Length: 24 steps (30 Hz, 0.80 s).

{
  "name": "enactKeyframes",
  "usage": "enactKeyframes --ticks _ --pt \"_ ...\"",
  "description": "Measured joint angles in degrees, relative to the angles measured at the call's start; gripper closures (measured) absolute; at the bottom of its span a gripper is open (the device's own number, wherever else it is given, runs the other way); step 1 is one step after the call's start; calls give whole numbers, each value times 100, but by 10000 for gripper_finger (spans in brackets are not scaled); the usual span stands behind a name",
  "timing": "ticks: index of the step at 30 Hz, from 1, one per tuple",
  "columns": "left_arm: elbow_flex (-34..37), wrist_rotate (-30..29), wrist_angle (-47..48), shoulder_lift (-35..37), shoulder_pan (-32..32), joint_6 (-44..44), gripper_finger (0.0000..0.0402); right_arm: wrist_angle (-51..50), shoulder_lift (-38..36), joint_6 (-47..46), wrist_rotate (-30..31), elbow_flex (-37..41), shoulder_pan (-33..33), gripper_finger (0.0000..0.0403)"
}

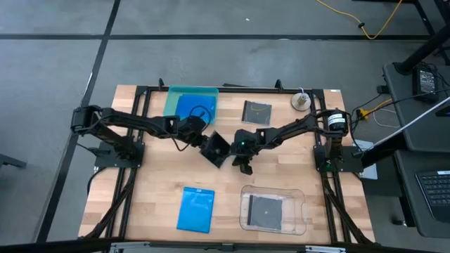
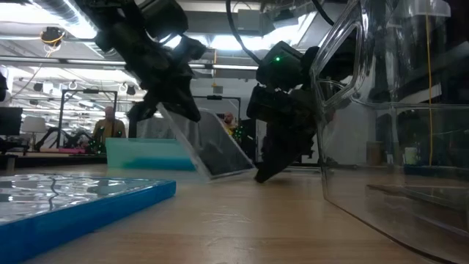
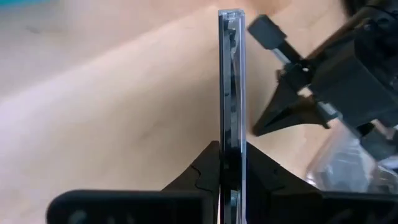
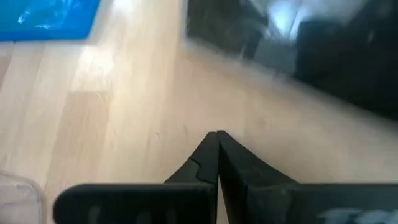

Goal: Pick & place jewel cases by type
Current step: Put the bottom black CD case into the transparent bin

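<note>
one dark grey jewel case (image 3: 232, 81) stood tilted on its edge at the table (image 1: 155, 183) centre, pinched between the closed fingers of the left gripper (image 3: 230, 163); the right gripper (image 4: 217, 138) was fully closed and empty just beside it, perhaps touching the wood; another grey case (image 1: 268, 211) lay in the clear tray (image 1: 301, 209).

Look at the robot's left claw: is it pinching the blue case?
No, the left claw is shut on the edge of a dark square case, tilted up off the table.
</note>
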<state>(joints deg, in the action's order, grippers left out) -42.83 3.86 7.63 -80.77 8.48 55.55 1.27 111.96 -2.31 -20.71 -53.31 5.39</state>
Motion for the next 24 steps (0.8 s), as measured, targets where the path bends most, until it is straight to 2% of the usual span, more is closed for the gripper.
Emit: enactKeyframes --ticks 4,9,14,18,24 --pt "2 -301 536 425 176 -305 381 -377 -263 123 16 22 209 394" --pt "13 -646 880 1136 388 -751 381 -1005 -694 298 602 52 454 394" --pt "13 -1029 775 1906 495 -1143 381 -1528 -1239 404 1112 59 717 394" --pt "13 -1380 652 2481 493 -1607 381 -1702 -1707 254 1088 52 954 394" --pt "13 -1471 -241 3215 364 -3127 381 -1635 -2590 -216 1025 45 1259 394"
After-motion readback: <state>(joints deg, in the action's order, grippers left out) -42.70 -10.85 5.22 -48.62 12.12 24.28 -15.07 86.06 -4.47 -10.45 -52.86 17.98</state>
